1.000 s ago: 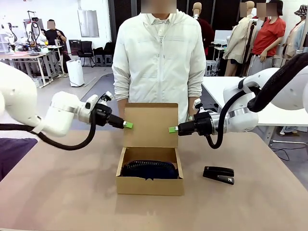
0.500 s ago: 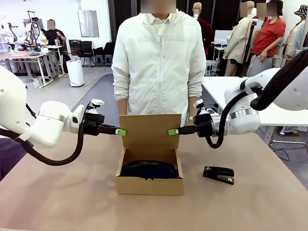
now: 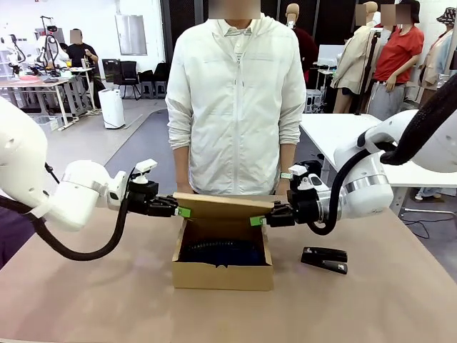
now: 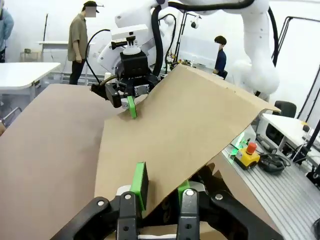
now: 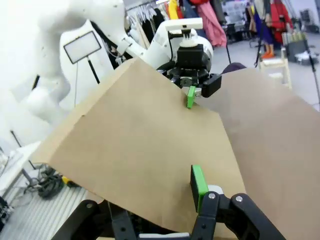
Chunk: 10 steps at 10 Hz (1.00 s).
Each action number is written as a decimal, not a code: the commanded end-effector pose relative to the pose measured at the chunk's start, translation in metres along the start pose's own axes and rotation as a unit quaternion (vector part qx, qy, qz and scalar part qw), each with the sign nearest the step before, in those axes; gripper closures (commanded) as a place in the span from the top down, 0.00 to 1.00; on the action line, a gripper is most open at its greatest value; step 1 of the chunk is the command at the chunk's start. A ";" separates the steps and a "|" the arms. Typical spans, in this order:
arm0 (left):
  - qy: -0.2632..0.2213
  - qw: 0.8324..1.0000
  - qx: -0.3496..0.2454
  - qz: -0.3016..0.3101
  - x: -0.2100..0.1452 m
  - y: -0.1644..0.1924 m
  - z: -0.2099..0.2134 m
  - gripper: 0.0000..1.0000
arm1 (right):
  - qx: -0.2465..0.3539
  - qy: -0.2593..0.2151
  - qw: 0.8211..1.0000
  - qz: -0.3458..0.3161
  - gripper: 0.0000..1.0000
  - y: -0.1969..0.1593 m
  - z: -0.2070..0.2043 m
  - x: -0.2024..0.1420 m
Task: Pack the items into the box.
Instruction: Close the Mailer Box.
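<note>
The brown cardboard box sits at mid-table with the navy pouch lying inside it. Its lid flap leans forward, partway over the opening. My left gripper is shut on the flap's left edge, and my right gripper is shut on its right edge. In the left wrist view the flap runs between the green pads of the left gripper. In the right wrist view the flap covers one finger of the right gripper.
A black stapler lies on the table to the right of the box. A person in a white jacket stands close behind the box at the far edge. Bare tabletop spreads in front and to the left.
The lid flap has swung from upright to a forward slant partway over the box. Both grippers came down and forward with it, still holding its side edges.
</note>
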<state>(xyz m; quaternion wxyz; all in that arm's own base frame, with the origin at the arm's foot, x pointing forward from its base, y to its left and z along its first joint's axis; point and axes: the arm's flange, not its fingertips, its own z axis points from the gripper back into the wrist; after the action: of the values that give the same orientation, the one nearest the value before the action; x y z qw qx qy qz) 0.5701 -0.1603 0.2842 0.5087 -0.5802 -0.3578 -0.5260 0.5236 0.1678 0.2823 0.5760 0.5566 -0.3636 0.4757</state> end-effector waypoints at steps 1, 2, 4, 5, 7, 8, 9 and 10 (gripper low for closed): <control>-0.011 0.999 0.019 -0.047 -0.016 -0.017 -0.002 0.32 | 0.002 -0.005 0.998 0.057 0.59 0.004 0.002 -0.010; -0.006 0.998 0.008 -0.058 -0.023 -0.020 -0.004 0.32 | -0.006 -0.007 0.998 0.067 0.59 0.000 0.002 -0.015; 0.019 0.998 -0.002 -0.058 -0.032 -0.021 -0.006 1.00 | 0.014 0.000 0.998 0.066 1.00 -0.006 -0.001 -0.019; 0.017 0.998 0.002 -0.065 -0.031 -0.022 -0.005 1.00 | 0.019 0.000 0.998 0.067 1.00 -0.005 0.001 -0.019; 0.006 0.997 0.008 -0.073 -0.029 -0.031 0.006 1.00 | -0.006 -0.009 0.998 0.070 1.00 0.006 0.023 -0.022; 0.011 0.996 0.035 -0.078 -0.029 -0.039 0.014 1.00 | -0.025 -0.013 0.998 0.063 1.00 0.012 0.039 -0.024; 0.011 0.995 0.052 -0.080 -0.033 -0.051 0.025 1.00 | -0.043 -0.014 0.997 0.058 1.00 0.018 0.054 -0.025; 0.015 0.993 0.086 -0.082 -0.038 -0.067 0.040 1.00 | -0.060 -0.016 0.996 0.058 1.00 0.025 0.069 -0.026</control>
<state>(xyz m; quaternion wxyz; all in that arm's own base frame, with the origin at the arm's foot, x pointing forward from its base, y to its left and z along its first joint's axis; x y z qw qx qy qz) 0.5337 -0.1147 0.2615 0.5036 -0.5230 -0.4103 -0.5518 0.5165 0.1034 0.2659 0.5770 0.5186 -0.4127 0.4773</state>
